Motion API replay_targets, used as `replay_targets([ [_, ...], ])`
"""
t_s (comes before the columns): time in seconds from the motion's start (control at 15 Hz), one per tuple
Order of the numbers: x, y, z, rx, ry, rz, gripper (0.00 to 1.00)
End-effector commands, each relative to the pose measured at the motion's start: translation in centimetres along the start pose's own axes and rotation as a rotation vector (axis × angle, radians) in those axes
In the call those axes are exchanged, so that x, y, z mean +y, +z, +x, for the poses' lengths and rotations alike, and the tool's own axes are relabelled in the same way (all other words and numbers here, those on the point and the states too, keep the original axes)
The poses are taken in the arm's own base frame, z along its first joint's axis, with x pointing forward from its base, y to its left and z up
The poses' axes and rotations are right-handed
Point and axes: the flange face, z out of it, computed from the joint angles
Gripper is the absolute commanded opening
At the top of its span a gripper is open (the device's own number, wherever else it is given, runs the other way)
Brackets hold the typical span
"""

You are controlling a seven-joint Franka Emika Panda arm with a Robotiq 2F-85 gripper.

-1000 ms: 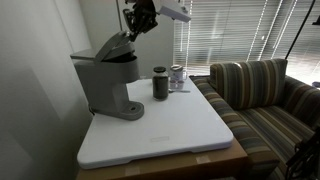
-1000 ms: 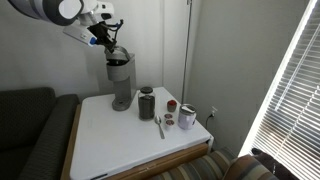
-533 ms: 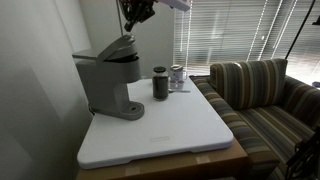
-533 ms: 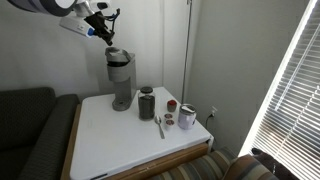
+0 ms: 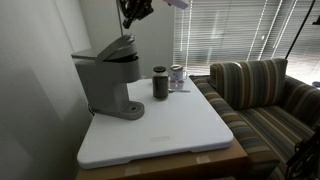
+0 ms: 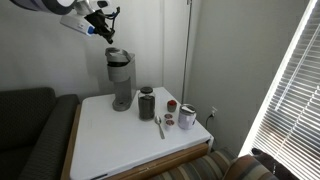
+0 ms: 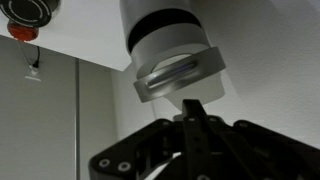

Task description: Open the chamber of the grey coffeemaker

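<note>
**Jaws clenched on nothing, above the raised chamber**

Your gripper [image 5: 129, 18] hangs over the grey coffeemaker [image 5: 108, 82], touching nothing; in the wrist view its fingertips [image 7: 194, 128] are pressed together with nothing between them; below the jaws and apart from them, the chamber [image 5: 105, 48] stands tilted up at its front; lower again and off to one side of the jaws, a dark canister [image 6: 147, 103] and a spoon [image 6: 160, 127] rest on the white table [image 6: 110, 145].
</note>
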Motion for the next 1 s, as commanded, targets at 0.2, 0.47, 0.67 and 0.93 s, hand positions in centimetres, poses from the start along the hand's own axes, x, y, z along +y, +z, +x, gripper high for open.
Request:
replay_targets([
  [0.2,3.7,-1.0,-0.8,0.009,0.156,-0.164,0.0],
  [0.47,2.9,0.0,-2.0,-0.059,0.182,-0.171,0.0],
  [0.67,2.0,0.7,-2.7,-0.122,0.171,-0.155,0.0],
  [0.93,0.9,1.4,-3.0,-0.157,0.143,-0.12,0.0],
])
